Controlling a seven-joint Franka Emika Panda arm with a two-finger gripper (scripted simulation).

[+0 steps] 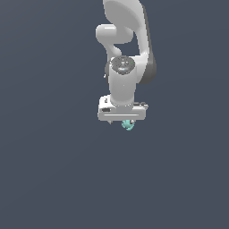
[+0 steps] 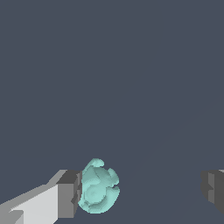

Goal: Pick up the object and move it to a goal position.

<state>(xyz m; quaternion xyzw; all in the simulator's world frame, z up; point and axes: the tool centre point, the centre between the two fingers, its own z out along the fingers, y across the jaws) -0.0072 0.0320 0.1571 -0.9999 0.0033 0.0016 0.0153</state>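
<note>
A: What fills the exterior view?
B: Mostly the plain grey-blue tabletop (image 1: 49, 179). The white arm (image 1: 125, 53) comes down from the top centre of the frame, and its gripper (image 1: 127, 121) sits just above the middle.

A: Is the gripper holding anything?
B: No, it is spread wide. In the wrist view one finger (image 2: 69, 194) is at the lower left and the other at the lower right edge, well apart.

A: And the object?
B: The teal object (image 2: 99, 187) lies between them, touching the lower-left finger. In the exterior view it (image 1: 129, 125) peeks out just below the gripper, near mid-frame
</note>
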